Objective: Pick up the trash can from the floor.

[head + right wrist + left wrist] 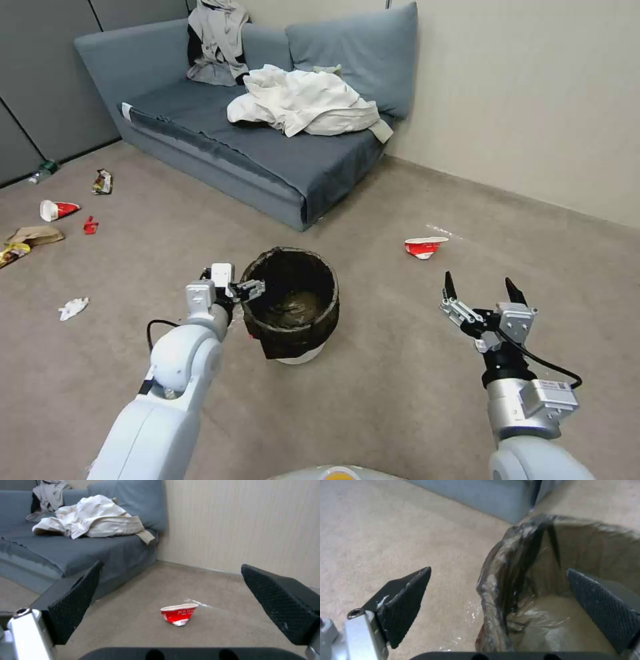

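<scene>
The trash can point(291, 303), a small round white bin lined with a dark bag folded over its rim, stands upright on the carpeted floor point(400, 387) in front of me. My left gripper point(248, 291) is open at the can's left rim. In the left wrist view the left gripper point(498, 570) straddles the trash can's bagged rim point(523, 555), with one finger point(403, 600) outside and the other finger point(606, 605) inside. To the can's right, my right gripper point(480, 287) hangs open above the floor, holding nothing; in its wrist view the right gripper point(171, 566) faces a crumpled cup.
A crumpled red-and-white paper cup point(424, 247) point(178, 613) lies right of the can. A grey sofa point(267, 153) with heaped clothes stands behind, against the wall point(533, 100). Several pieces of litter point(57, 210) are scattered at far left. Open carpet surrounds the can.
</scene>
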Controlling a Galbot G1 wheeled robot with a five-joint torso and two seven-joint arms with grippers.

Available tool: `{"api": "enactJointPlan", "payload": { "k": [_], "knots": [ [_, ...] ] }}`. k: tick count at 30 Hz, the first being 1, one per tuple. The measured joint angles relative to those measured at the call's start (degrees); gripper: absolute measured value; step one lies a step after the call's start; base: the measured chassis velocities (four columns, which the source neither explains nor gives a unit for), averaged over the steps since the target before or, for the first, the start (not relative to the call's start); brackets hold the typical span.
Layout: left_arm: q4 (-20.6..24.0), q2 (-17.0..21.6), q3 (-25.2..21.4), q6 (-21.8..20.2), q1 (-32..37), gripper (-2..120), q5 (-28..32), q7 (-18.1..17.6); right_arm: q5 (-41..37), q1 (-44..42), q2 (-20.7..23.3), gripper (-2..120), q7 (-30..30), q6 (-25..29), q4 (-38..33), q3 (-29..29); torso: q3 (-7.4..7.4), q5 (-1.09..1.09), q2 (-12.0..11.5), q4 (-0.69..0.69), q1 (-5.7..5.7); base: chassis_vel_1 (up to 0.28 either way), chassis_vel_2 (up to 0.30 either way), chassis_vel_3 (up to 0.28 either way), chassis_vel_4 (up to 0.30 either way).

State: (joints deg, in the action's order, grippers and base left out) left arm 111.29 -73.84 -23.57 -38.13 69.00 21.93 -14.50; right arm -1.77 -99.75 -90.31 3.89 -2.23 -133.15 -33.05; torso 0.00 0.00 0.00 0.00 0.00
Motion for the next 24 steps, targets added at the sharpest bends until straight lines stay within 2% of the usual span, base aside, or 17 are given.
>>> {"api": "enactJointPlan", "payload": {
  "k": [12, 24],
  "knots": [
    [-5.31, -0.60, 1.24, -0.78, -2.22, 100, -0.27, -0.54, -0.06, -0.10, 0.05, 100, 0.00, 0.23, 0.20, -0.15, 0.00, 0.00, 0.00, 0.00, 0.00, 0.000, 0.000, 0.000, 0.000],
    [-6.19, -1.06, 1.46, -1.18, -2.33, 99, -0.22, -0.54, -0.13, -0.06, 0.06, 100, 0.00, 0.32, 0.44, -0.15, 0.00, 0.00, 0.00, 0.00, 0.00, 0.000, 0.000, 0.000, 0.000]
  ]
}}
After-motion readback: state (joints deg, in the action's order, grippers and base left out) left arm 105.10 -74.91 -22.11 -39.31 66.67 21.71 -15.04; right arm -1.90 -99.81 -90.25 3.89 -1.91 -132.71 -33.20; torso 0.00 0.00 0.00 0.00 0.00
